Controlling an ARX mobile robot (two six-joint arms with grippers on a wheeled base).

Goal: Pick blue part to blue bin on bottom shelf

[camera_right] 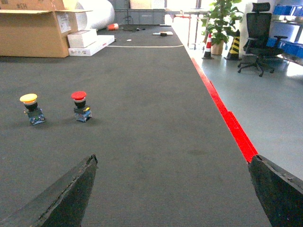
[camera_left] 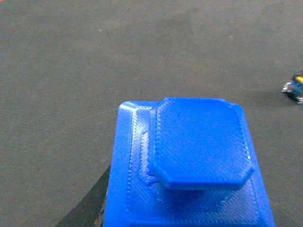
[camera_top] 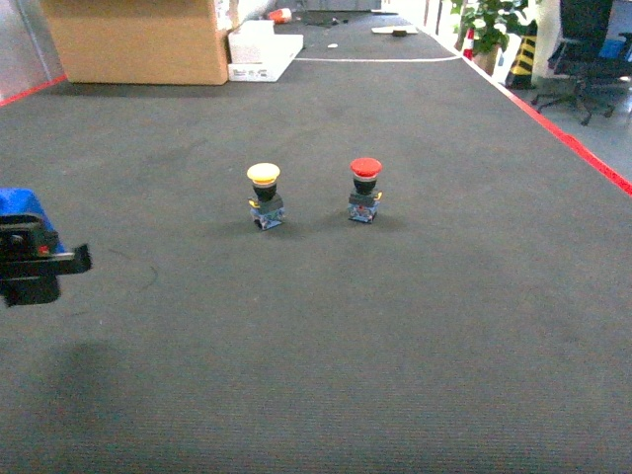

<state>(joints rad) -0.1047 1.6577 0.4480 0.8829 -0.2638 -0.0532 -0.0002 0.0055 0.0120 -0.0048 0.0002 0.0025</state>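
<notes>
The left gripper (camera_top: 35, 259), at nine o'clock, apparently clamped the blue part (camera_left: 189, 161), so carrying was underway; finding the unseen shelf bin came next.

Even, fairly bright overhead light; soft shadows on dark grey carpeted table (camera_top: 395, 326). Head view slightly grainy. Blue ridged plastic part (camera_left: 189, 165) w/ some glare, close-up, a bit soft.
</notes>
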